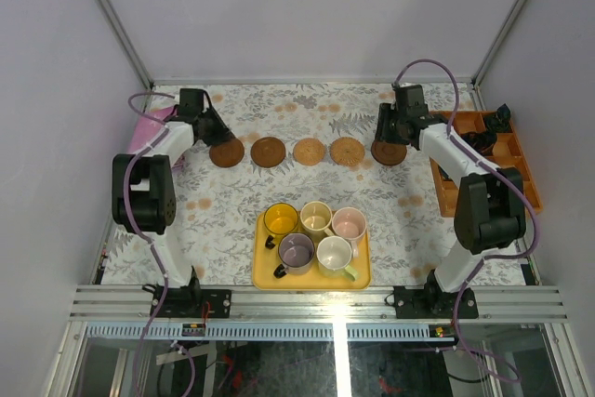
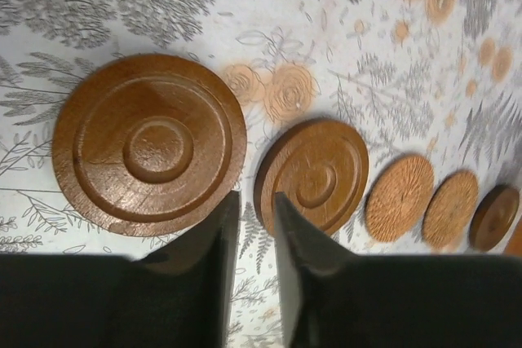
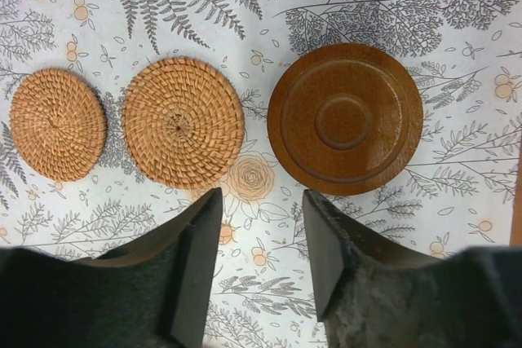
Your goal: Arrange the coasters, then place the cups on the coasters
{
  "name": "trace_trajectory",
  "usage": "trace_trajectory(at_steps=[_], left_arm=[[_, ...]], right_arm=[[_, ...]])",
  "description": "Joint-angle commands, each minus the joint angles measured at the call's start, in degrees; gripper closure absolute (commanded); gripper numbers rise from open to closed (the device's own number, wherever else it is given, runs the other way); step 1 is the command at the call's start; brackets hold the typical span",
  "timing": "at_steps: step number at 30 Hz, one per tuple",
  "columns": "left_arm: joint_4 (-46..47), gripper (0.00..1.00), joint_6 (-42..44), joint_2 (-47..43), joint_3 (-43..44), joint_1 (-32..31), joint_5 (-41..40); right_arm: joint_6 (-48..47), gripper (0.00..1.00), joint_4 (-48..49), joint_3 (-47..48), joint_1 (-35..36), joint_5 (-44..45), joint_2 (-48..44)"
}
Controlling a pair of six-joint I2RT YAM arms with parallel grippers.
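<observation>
Fingers (image 3: 192, 275) parted on both arms, holding nothing. Five coasters (image 1: 309, 151) lined up in a row across tabletop (image 1: 223, 220): done. Five cups (image 1: 316, 218) sitting in yellow tray (image 1: 309, 283); placing not yet started.

Bright, even overhead light fills the top view, with a white glare streak crossing the near rail (image 1: 307, 302). Ahead of the left gripper (image 2: 254, 201) everything looks warm and soft (its fingers (image 2: 208, 275) nearly black), and the tan coasters (image 2: 399, 197) to its right are blurred. Ahead of the right gripper (image 3: 262, 197) the woven coaster (image 3: 183, 122) is crisp, and the dark wooden coaster (image 3: 345, 118) has a faint sheen.
</observation>
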Motion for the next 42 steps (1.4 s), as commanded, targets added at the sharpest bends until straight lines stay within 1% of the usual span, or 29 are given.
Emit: trace_trajectory(at_steps=[1, 2, 5, 7, 9, 19, 24, 27, 29, 31, 32, 33, 38, 42], left_arm=[[4.28, 0.7, 2.69, -3.06, -1.95, -2.51, 4.64], [4.71, 0.63, 3.15, -3.75, -2.46, -3.26, 4.68], [6.28, 0.48, 3.63, -6.1, -4.68, -5.02, 4.84], [6.81, 0.41, 3.63, -7.44, -5.94, -5.73, 4.69], [6.81, 0.37, 3.84, -8.53, -6.77, -6.25, 4.88], [7.66, 0.33, 5.93, -14.92, -12.97, -7.45, 4.89], [9.06, 0.31, 6.72, -20.19, -17.11, -7.91, 4.04], [9.17, 0.23, 7.3, -22.63, -18.91, -8.25, 3.73], [9.16, 0.2, 7.32, -24.16, -20.17, -8.43, 3.45], [9.16, 0.17, 7.39, -25.46, -21.28, -8.53, 3.23], [9.17, 0.11, 7.52, -26.01, -21.67, -8.61, 3.21], [9.17, 0.1, 7.68, -26.42, -22.05, -8.62, 3.21], [8.88, 0.09, 8.77, -26.76, -22.57, -8.62, 3.86], [8.73, 0.09, 8.7, -26.65, -22.42, -8.68, 4.05]], right_arm=[[-0.79, 0.44, 0.86, -1.12, 0.61, 1.23, -3.95], [-0.95, 0.42, 0.72, -1.46, 0.66, 1.2, -4.92], [-1.41, 0.38, 0.14, -2.69, 0.64, 1.33, -6.41], [-1.55, 0.37, 0.03, -3.67, 0.6, 1.82, -7.43], [-1.62, 0.37, 0.02, -4.53, 0.61, 2.07, -8.29], [-1.04, 0.37, 0.33, -8.4, 0.63, 1.51, -12.08], [-1.24, 0.38, -3.24, -9.4, 0.61, 1.31, -15.3], [-0.87, 0.39, -5.9, -10.41, 0.62, -0.42, -18.16], [-0.7, 0.4, -7.49, -11.43, 0.96, -1.8, -20.76], [-0.59, 0.4, -9.38, -12.63, 2.03, -2.37, -24.02], [-0.46, 0.4, -10.09, -13.34, 2.83, -2.26, -25.64], [-0.23, 0.41, -10.76, -14.31, 3.61, -2.09, -27.16], [1.71, 0.41, -12.85, -19.58, 7.85, -3.15, -33.74], [3.83, 0.41, -18.01, -21.54, 11.12, -4.61, -37.65]])
